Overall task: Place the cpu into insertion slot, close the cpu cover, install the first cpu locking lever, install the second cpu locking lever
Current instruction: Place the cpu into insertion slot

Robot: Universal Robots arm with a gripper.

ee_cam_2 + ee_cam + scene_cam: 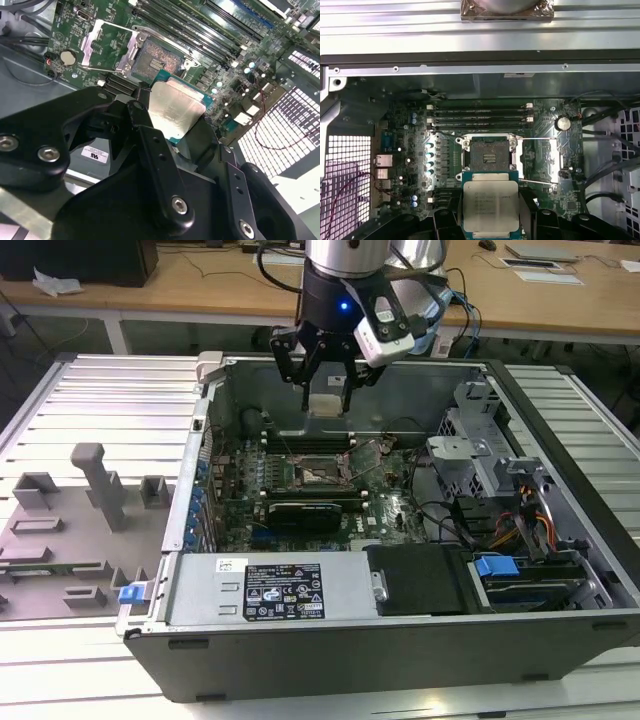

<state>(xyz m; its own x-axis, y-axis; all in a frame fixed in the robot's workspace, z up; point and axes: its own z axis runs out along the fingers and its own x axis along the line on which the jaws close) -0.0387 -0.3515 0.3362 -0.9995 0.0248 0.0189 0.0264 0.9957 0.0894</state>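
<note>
Over open PC case, gripper holds cpu above insertion slot, not touching.

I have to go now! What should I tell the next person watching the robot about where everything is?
Gripper: jaws shut on the small flat square silvery-topped cpu, held in the air above the board.
Square black insertion slot: uncovered and empty.
Thin silver metal-frame cpu cover: swung open beside the slot.
Done: chip is in the grasp.
Left: chip into slot, cover shut, both locking levers.
</note>
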